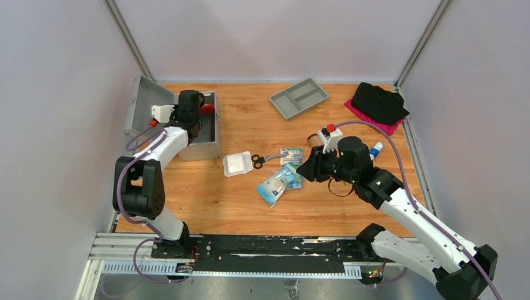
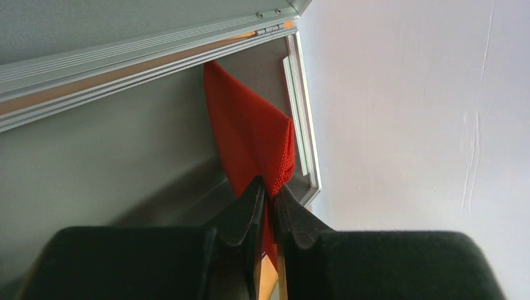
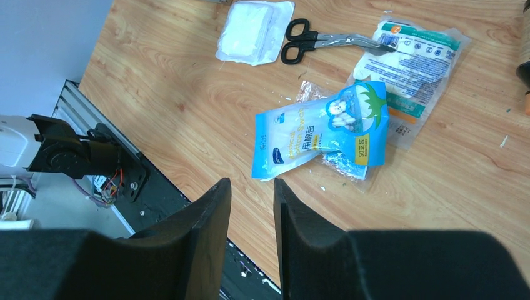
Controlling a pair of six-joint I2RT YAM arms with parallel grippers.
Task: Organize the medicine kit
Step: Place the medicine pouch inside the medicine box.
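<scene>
Red pouch [image 2: 250, 137] pinched by left gripper [image 2: 267, 189] inside medicine kit [image 1: 201, 149], grip clear only from wrist; right gripper [image 3: 252, 186] jaws apart.

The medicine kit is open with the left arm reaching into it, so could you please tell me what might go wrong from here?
1. The left fingers pinch only an edge of the red pouch inside the medicine kit. Once released, it may slump and later foul the lid.
2. The blue packet overlaps a second packet. The right fingers, only narrowly apart, might drag both or slip off.
</scene>
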